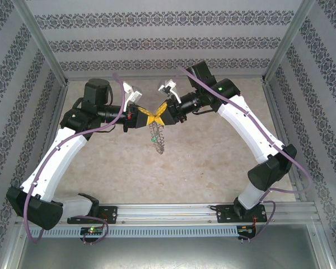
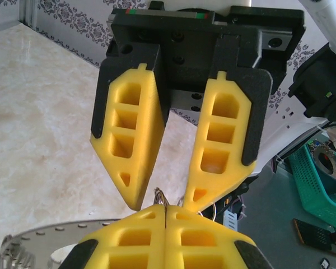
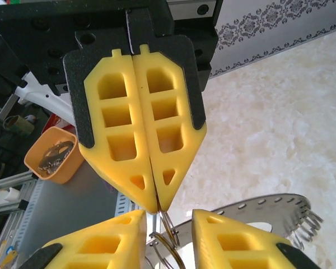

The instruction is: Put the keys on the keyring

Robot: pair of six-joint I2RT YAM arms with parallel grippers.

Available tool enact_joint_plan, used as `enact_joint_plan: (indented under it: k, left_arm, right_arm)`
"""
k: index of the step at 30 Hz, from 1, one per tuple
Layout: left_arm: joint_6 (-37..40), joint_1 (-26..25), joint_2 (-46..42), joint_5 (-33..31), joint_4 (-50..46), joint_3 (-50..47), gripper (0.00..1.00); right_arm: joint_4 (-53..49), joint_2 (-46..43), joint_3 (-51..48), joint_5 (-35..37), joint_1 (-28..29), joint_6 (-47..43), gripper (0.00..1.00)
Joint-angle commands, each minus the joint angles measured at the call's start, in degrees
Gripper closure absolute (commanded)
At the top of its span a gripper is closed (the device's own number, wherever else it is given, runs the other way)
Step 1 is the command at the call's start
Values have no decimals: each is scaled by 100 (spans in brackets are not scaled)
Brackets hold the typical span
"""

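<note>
The keyring (image 1: 159,143) hangs edge-on under the two grippers above the middle of the table. In the right wrist view it is a flat grey disc (image 3: 269,208) with small silvery pieces along its rim. My left gripper (image 1: 152,119) is shut on thin wire loops (image 3: 169,219) at its top, and the pinch also shows in the left wrist view (image 2: 165,208). My right gripper (image 3: 168,218) faces it tip to tip, jaws apart on either side of the loops, touching nothing. A small green key (image 1: 153,138) dangles beside the ring.
The beige table top (image 1: 213,162) is walled by patterned panels and metal posts. An orange bin (image 3: 50,159) of metal pieces and a teal basket (image 2: 319,179) sit beyond the table edge. The rail (image 1: 173,216) carrying both arm bases runs along the near edge.
</note>
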Motion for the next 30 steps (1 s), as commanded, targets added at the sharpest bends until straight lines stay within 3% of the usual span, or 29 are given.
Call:
enact_joint_plan:
  k: [1,15,22,24,27,30]
  left_arm:
    - [146,-72,1,161,-27,231,100]
    - [113,-147,87,212,-1,306,100]
    - [-90,-120,71,174,201,326,100]
    - [-738,79,-88,371,936,37,99]
    - [-2090,453,-375,618,2721,-721,89]
    - [-2599,514,-440,642,3384,-976,79]
  right_arm:
    - [-155,32,165,17,73,-212,74]
    - [-237,116,277,0,198,-312,100]
    - [-148,93,293,-111,181,-293,100]
    - [43,31,216,-238,104,-174,100]
    - [520,-126,-3,-429,11,140,100]
    - [1025,-249,-176,-615,-64,522,100]
